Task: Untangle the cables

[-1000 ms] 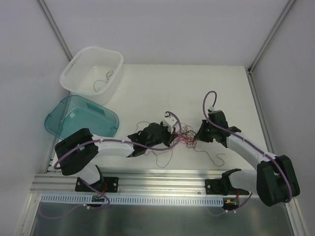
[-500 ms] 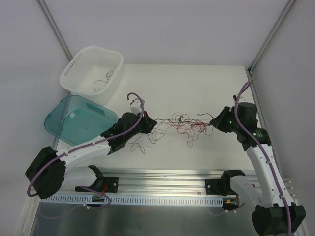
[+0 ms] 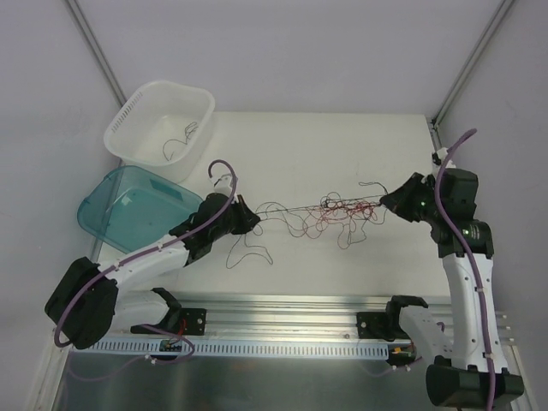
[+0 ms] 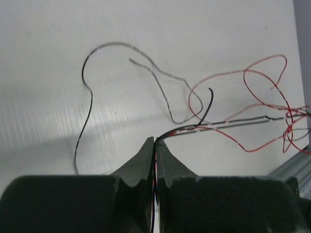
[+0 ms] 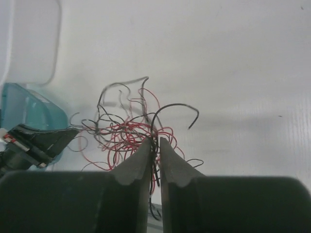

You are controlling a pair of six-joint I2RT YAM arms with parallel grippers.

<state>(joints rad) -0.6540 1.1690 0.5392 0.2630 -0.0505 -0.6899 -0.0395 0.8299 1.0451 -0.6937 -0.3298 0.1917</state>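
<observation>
I have the left gripper (image 3: pixel 253 223) and the right gripper (image 3: pixel 386 202) each pinched shut on strand ends of the cables (image 3: pixel 336 211), whose red-and-black knot hangs stretched between them over the middle of the table (image 3: pixel 342 145); I'd pull apart slowly and level, since I judge such thin wire may slip or cinch tighter. The white basket (image 3: pixel 128 134) and teal tub (image 3: pixel 111 214) sit well off left, out of the way.

Worktop (image 3: pixel 342 145): white, matte, finely ribbed in the wrist views.
Walls (image 3: pixel 282 51): plain white panels at the far side, left and right.
Corner posts (image 3: pixel 98 51): slim grey metal struts.
Near edge: aluminium rail (image 3: pixel 282 312), then a brushed metal sheet (image 3: pixel 257 385).
Light: soft, even, with faint shadows.
</observation>
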